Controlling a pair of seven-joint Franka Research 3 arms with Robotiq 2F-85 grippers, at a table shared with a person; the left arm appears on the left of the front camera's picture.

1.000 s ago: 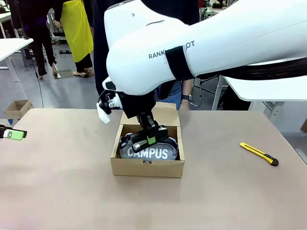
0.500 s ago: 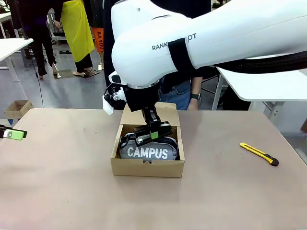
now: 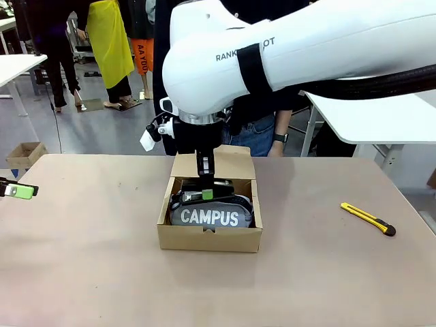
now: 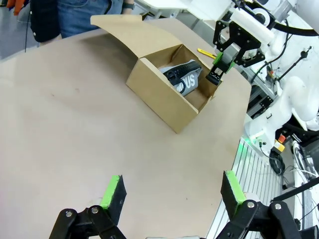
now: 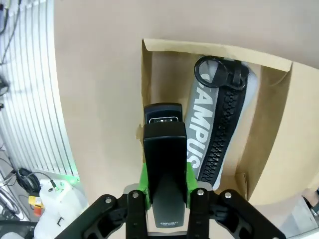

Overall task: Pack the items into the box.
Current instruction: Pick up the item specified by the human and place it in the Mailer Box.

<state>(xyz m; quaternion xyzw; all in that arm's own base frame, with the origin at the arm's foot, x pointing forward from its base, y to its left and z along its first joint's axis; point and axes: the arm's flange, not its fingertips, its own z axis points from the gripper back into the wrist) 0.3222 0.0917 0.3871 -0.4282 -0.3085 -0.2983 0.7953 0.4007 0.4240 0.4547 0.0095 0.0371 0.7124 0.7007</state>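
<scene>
Gripping the stapler (image 5: 164, 149), the right end effector (image 5: 165, 186) hangs over the box (image 3: 208, 238).

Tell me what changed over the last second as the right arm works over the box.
The right gripper, jaws shut on the stapler, swung from a tilt to hang straight down over the box, its height barely changing; the stapler was not let go. The CAMPUS pouch in the box, the utility knife and the open left gripper stayed put.
</scene>
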